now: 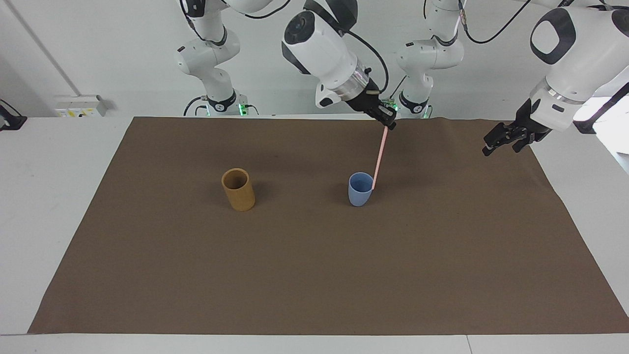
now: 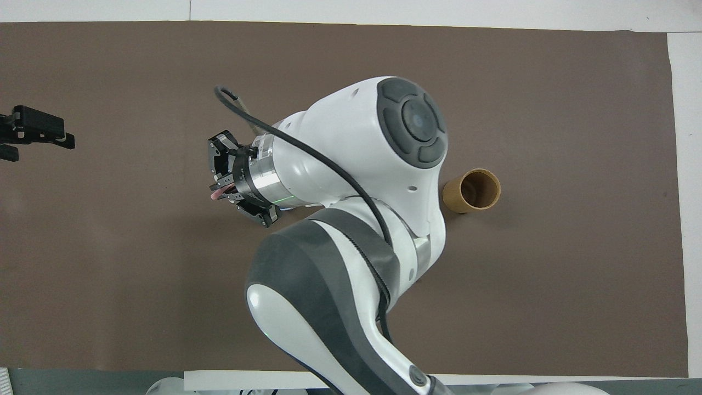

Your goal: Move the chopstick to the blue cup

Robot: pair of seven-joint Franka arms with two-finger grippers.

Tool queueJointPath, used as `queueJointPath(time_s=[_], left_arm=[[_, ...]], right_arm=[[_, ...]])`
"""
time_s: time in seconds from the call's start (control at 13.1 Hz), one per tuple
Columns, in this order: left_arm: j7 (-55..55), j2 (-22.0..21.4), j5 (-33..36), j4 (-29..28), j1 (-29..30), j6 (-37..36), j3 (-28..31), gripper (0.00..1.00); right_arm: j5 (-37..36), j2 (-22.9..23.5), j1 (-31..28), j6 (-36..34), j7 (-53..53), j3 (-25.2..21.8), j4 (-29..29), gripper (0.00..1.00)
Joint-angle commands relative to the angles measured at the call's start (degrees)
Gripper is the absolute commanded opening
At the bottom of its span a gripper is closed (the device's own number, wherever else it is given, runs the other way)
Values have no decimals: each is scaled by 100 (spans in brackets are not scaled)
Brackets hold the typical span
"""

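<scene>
My right gripper [image 1: 390,122] is shut on the top end of the pale pink chopstick [image 1: 379,157], which hangs slightly tilted over the mat. The stick's lower tip shows at the rim of the blue cup [image 1: 360,189], on the side toward the left arm's end; I cannot tell whether it is inside. In the overhead view the right arm hides the blue cup, and only the chopstick's top [image 2: 215,194] shows at the right gripper [image 2: 219,189]. My left gripper [image 1: 499,142] hangs open and holds nothing over the mat's edge at the left arm's end [image 2: 30,137].
A taller tan cup [image 1: 238,189] [image 2: 471,190] stands upright on the brown mat [image 1: 314,275] toward the right arm's end, level with the blue cup. White table borders the mat on all sides.
</scene>
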Motion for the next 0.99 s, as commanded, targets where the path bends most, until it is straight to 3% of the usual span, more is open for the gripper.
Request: queueJointPath(time_s=[0.0,0.38,0.76,0.91], left_arm=[[120,153,259,256,31,-218,-119,100],[58,127,560,247,-66,-429,-207,100],[50,-14,551,-52,13,-350,-181,100],[50,-14,551,-52,31,-350,-163,100]], right_arm=[[145,25,23,-21,158,-35,-76,0],[145,-10,94,-224,1072,8,-85,0],[381,-308,15,-93,969,9,-874,0],[426,-431,-12,196,880,8,-1234,18]])
